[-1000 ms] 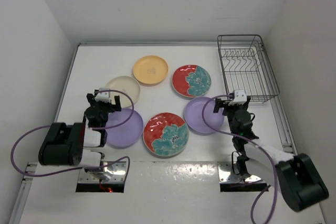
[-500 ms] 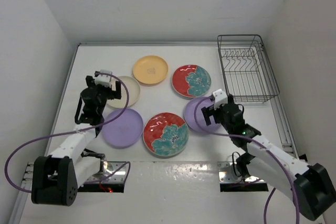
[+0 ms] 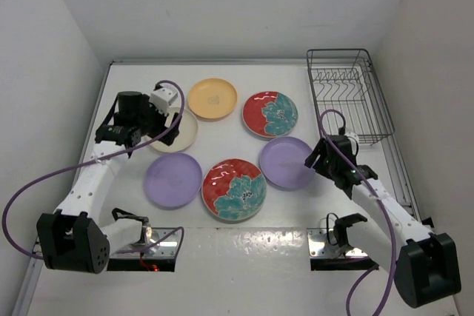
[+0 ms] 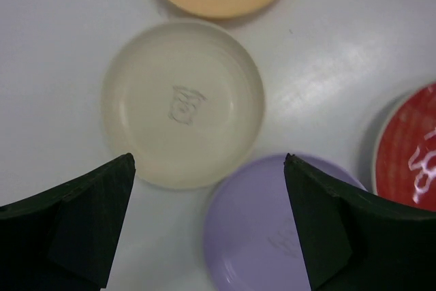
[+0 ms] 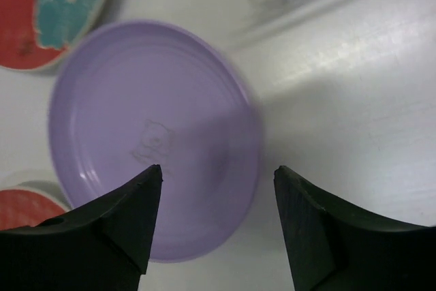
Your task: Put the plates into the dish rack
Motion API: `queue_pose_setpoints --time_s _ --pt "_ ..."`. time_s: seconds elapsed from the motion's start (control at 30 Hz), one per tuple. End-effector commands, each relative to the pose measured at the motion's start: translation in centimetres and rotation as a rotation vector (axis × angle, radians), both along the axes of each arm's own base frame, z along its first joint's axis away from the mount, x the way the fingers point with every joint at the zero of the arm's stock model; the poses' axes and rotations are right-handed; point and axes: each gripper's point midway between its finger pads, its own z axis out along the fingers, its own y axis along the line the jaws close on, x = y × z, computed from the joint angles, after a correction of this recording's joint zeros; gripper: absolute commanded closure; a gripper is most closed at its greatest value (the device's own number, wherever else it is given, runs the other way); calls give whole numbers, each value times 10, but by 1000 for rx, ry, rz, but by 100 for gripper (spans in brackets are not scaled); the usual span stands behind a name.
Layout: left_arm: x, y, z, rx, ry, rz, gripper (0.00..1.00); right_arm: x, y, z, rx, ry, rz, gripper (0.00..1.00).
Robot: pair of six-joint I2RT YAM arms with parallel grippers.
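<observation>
I am looking down on a white table (image 3: pixel 222 79): six plates (image 3: pixel 212 98) are lying flat across mid-frame, and the wire dish rack (image 3: pixel 348 98) is standing upper right.

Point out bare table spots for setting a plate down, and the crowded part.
Bare: the far strip of white table behind the orange-yellow round plate and far red floral plate; a narrow lane between that plate and the dark wire dish rack. Crowded: the middle, where the plates almost touch.
</observation>
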Motion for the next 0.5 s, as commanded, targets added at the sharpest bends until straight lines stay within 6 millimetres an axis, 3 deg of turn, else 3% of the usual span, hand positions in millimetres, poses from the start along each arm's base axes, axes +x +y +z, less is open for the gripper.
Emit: queue_pose_setpoints --time_s 0.0,0.13,0.3,0.33,0.4,0.43,0.47 --pt "-37 -11 -26 -14 209 -67 8 -19 -4 -26 78 91 -130 36" --pt "-41 -8 -36 -35 248 -16 9 -14 -10 -43 33 135 -167 39" --pt "-45 -8 -49 -58 279 21 9 -1 -1 -56 43 142 -94 53" --pt "-43 -6 -44 -55 254 27 9 -2 -1 -58 40 151 -93 64" --pt "-46 -4 -50 -52 260 46 9 -9 -7 -63 7 199 -111 77" --pt "-45 -2 -45 -47 236 54 8 -11 -10 -64 -4 213 -122 94" --pt "-44 3 -46 -43 227 73 8 -19 -14 -66 -24 235 -133 100"
